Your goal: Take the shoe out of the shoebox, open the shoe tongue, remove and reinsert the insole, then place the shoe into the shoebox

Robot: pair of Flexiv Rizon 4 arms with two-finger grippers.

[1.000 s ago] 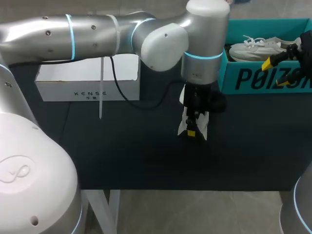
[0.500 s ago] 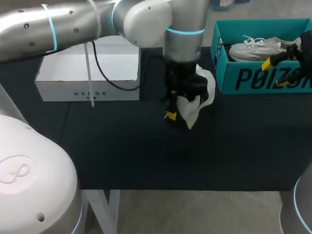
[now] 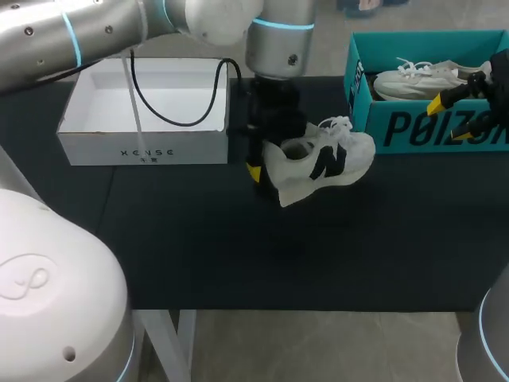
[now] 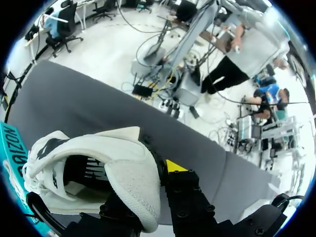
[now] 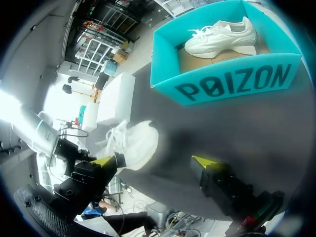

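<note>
My left claw [image 3: 265, 173] pinches the sneaker [image 3: 322, 163] by its heel rim only, so that thin hold could slip. Right claw [image 3: 449, 118] hangs open.

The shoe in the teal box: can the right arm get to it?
Probably yes. The box has no lid, nothing covers the shoe, and the right gripper hangs open nearby.

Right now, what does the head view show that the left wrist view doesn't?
Head only: a clear view of the open white box and the second shoe in the teal shoebox, and the right gripper open near it. Left wrist only: a look into the held shoe, down its dark lining. Both: the left gripper shut on that shoe's heel, over the table; the wrist catches just a sliver of the teal shoebox and its shoe.
</note>
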